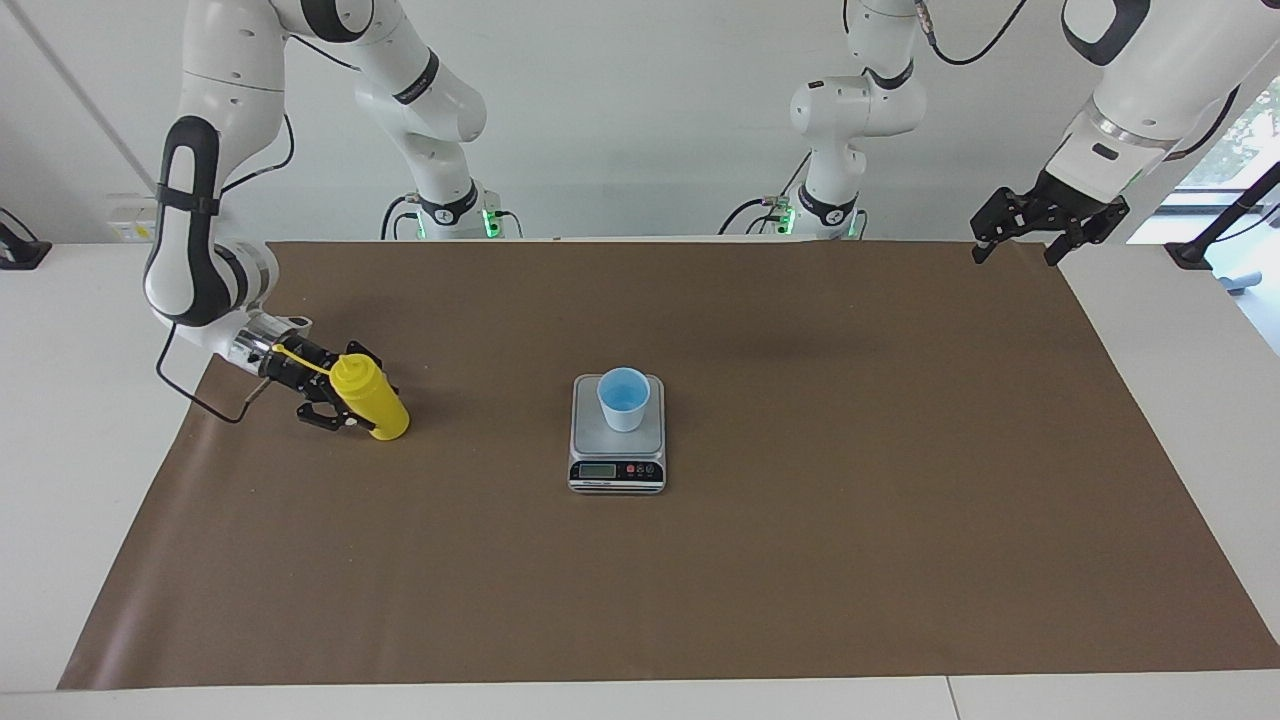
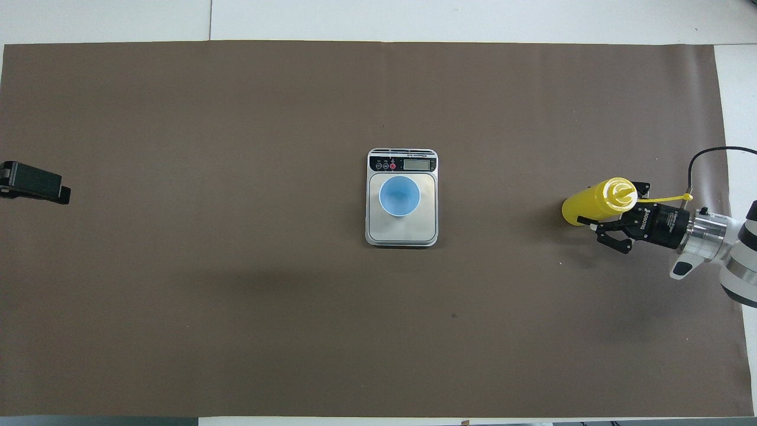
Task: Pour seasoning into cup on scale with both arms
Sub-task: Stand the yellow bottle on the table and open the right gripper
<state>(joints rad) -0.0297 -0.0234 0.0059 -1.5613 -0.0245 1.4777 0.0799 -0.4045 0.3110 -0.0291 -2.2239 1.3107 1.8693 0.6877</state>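
Right gripper [image 1: 335,408] clamped on bottle [image 1: 372,402], side grip near the worktop's right-arm end, likely so it could tip later. Cup [image 1: 623,398] sat on scale [image 1: 617,446] mid-worktop, ready to weigh. Left gripper [image 1: 1045,222] waited, fingers apart, over the left-arm end.

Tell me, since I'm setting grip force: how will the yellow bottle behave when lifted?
The bottle, a plastic squeeze type, probably gives under the right gripper, so a hard grip may push seasoning out. Tall and narrow, it likely tips easily. Its round body may roll if dropped.
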